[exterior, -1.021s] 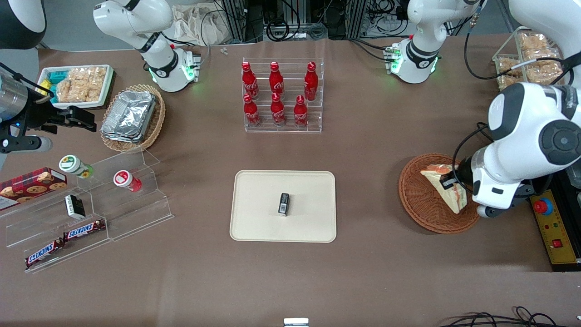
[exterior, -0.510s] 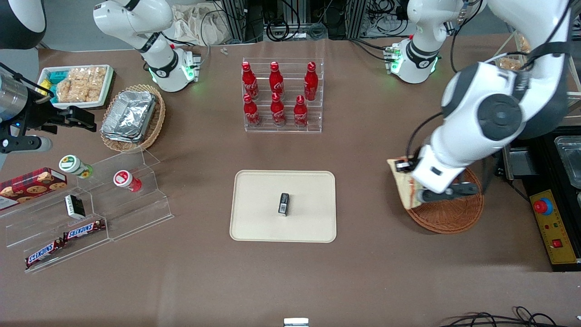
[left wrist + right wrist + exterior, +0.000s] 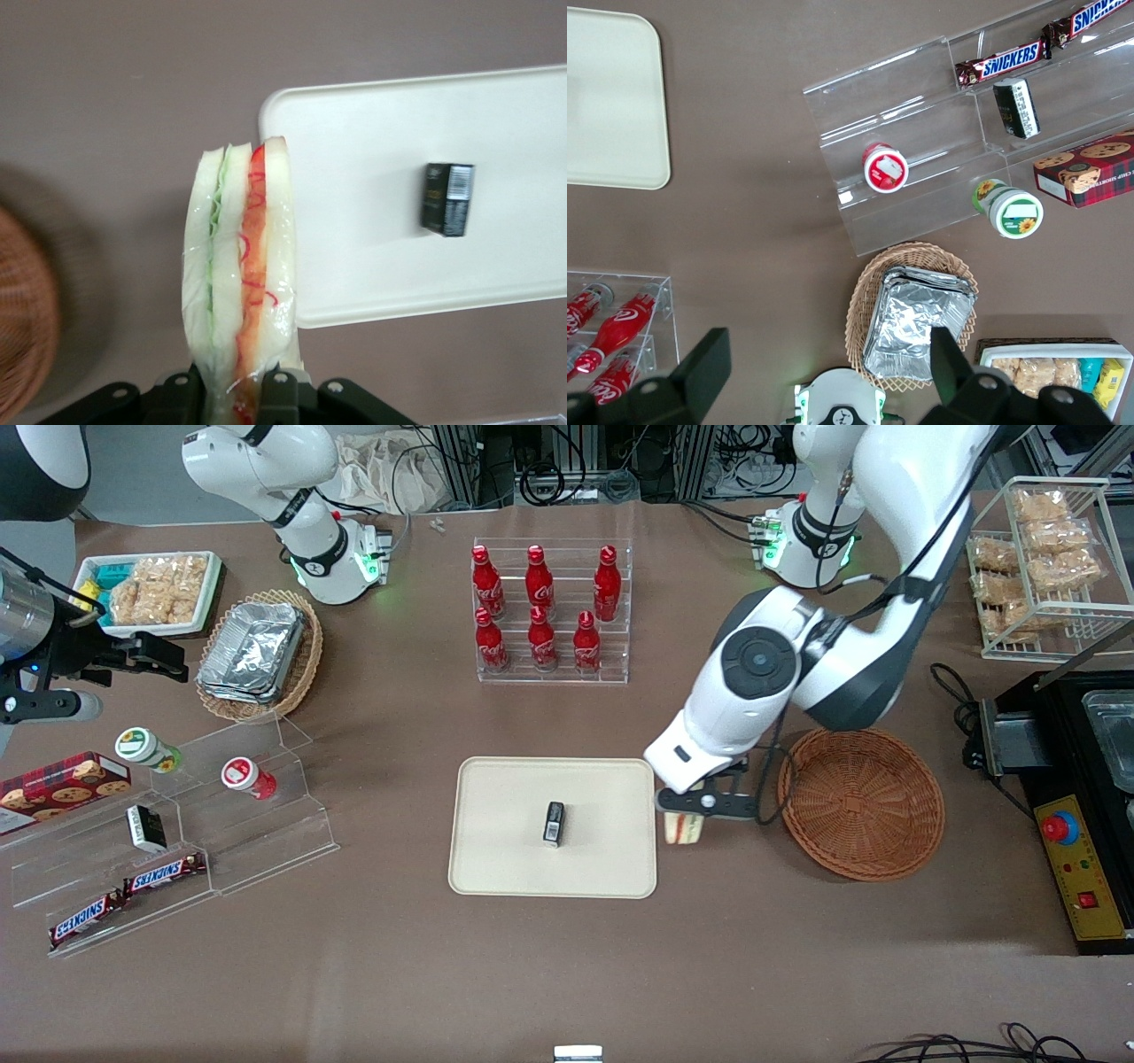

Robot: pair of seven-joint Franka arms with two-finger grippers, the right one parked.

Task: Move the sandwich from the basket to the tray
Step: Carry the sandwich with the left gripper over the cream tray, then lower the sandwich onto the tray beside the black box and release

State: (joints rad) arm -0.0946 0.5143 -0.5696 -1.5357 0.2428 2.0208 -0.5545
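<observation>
My left gripper is shut on the sandwich, a wedge of white bread with red-orange and green filling in clear wrap. It hangs above the table between the reddish-brown basket and the cream tray, just beside the tray's edge. The basket holds nothing. A small black box lies in the middle of the tray.
An acrylic rack of red cola bottles stands farther from the front camera than the tray. Toward the parked arm's end are a tan basket of foil trays, a clear stepped shelf with snacks and a snack tray. A wire rack of snacks stands toward the working arm's end.
My gripper has lifted the sandwich out of the basket and carried it sideways toward the tray, leaving the basket with nothing in it.
</observation>
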